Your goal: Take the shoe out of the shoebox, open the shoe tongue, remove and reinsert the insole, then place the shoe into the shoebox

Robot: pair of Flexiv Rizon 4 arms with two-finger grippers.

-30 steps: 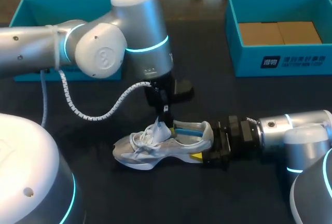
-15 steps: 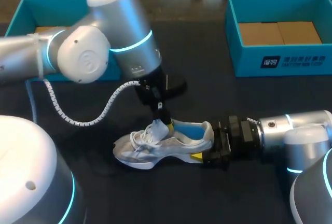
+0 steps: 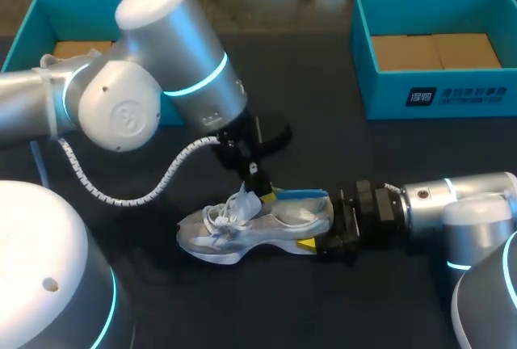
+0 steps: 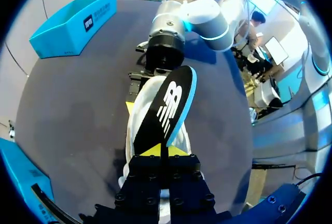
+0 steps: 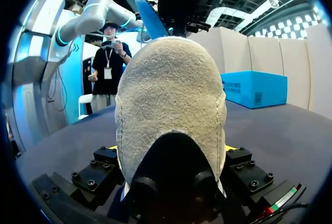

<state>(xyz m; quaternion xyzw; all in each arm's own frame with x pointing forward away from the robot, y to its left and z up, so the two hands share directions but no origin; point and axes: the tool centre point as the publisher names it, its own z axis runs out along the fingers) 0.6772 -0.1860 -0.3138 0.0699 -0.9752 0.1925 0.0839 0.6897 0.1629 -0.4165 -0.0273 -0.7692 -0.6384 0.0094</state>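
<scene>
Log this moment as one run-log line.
left pincer: shut on insole, held above shoe opening | right pincer: shut on shoe heel | shoe: on table

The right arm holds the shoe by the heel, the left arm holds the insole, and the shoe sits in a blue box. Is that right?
No: the head view shows the shoe on the table, outside both boxes. The right gripper does hold the heel, the left gripper the insole.
</scene>
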